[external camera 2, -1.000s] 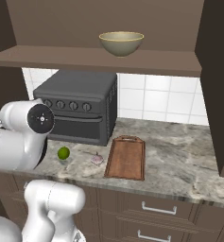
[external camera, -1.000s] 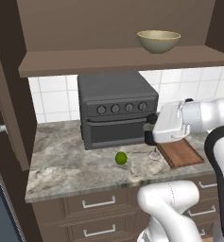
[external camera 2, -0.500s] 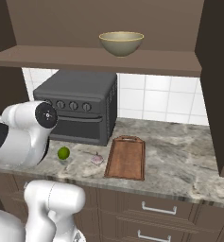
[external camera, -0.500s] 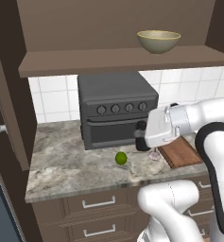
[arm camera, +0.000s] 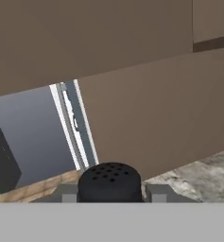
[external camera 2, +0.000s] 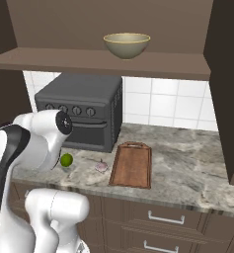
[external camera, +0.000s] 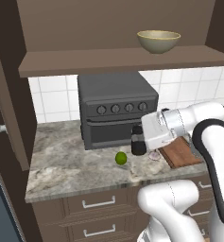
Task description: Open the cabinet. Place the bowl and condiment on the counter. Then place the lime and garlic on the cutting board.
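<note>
My gripper (external camera: 138,142) is shut on the condiment (external camera: 138,143), a dark shaker held low over the counter (external camera: 66,160) in front of the oven; contact with the stone is unclear. The hand view has the shaker's perforated top (arm camera: 110,181) between my gripper (arm camera: 110,192) fingers. The lime (external camera: 121,158) (external camera 2: 66,160) lies just left of it, the garlic (external camera: 155,155) (external camera 2: 101,166) just right. The cutting board (external camera: 182,152) (external camera 2: 132,164) lies bare beyond the garlic. The bowl (external camera: 158,41) (external camera 2: 127,45) stands on the open cabinet's shelf (external camera: 108,61).
A dark toaster oven (external camera: 116,113) (external camera 2: 84,116) stands at the back of the counter (external camera 2: 187,168), right behind the shaker. Open cabinet doors (external camera: 4,94) (external camera 2: 227,89) hang at both sides. Drawers (external camera: 97,204) run below the counter edge.
The arm has swung left and down with the shaker, from beside the oven's right front corner to a spot in front of the oven, close to the lime.
</note>
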